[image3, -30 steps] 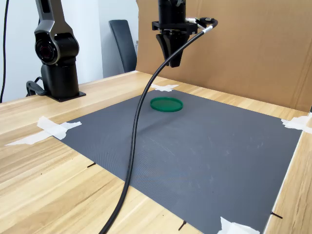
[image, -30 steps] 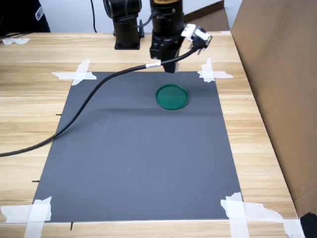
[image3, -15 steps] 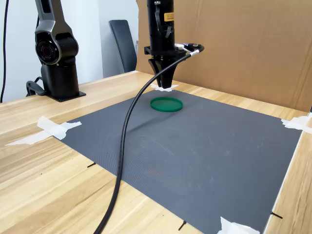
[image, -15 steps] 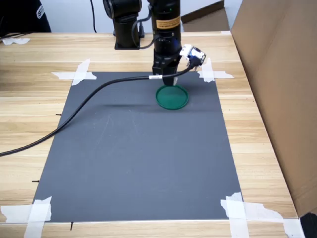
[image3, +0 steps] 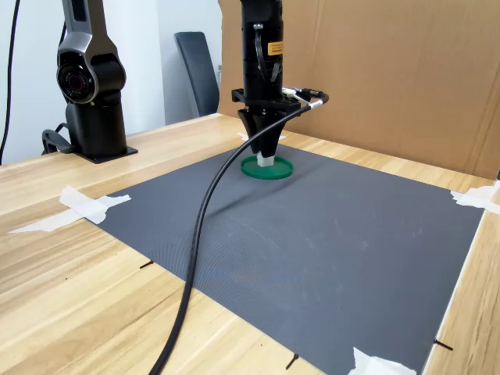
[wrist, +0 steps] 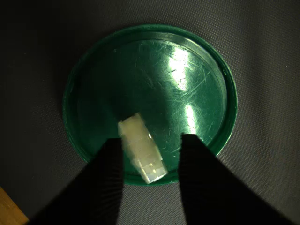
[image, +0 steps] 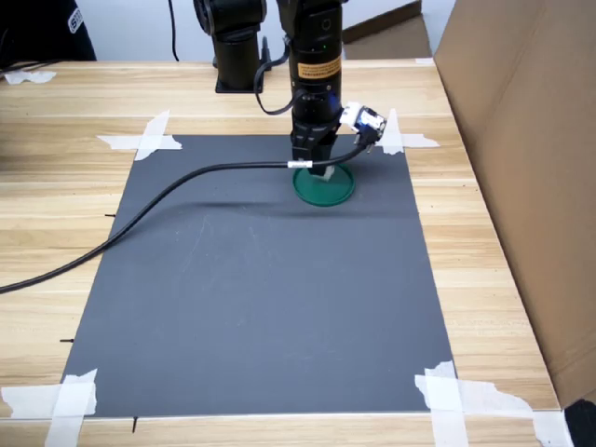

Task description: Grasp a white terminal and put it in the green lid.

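The end effector [wrist: 150, 145], fingers spread, partly hides the white terminal [wrist: 140, 147] in the green lid [wrist: 206, 84].

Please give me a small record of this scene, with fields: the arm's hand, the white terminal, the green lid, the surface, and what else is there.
hand: the hand is low over the green lid, fingers apart
white terminal: white terminal sits between the fingers, over the lid's floor near its rim; touching one finger, gap to the other; resting or held cannot be told
green lid: green lid lies flat on the mat, near its far edge in the first exterior view
surface: dark grey mat taped to a wooden table
other: black cable; cardboard wall
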### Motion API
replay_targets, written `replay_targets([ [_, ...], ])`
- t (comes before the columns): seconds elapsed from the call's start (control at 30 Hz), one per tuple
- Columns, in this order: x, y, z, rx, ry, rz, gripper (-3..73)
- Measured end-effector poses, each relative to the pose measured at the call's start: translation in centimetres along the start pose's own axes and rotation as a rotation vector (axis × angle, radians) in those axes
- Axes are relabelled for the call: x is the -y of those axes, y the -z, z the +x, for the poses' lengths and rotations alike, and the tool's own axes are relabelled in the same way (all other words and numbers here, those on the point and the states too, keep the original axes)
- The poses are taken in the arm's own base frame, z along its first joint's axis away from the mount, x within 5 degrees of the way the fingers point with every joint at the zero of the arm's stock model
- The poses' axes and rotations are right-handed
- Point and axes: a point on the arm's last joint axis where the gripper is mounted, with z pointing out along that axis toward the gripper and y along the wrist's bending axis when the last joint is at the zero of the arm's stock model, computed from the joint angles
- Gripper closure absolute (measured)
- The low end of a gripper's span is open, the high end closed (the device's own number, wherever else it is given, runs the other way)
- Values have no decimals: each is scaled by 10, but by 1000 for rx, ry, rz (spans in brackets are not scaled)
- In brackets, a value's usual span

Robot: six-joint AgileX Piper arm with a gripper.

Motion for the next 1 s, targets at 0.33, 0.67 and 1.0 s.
replay_targets([
  [0.33,-1,0,-1,7,-4,-7,150],
  [0.67,-4,0,-3,32,-135,-45,146],
  [1.0,-8,25,-3,98,-198,-25,176],
])
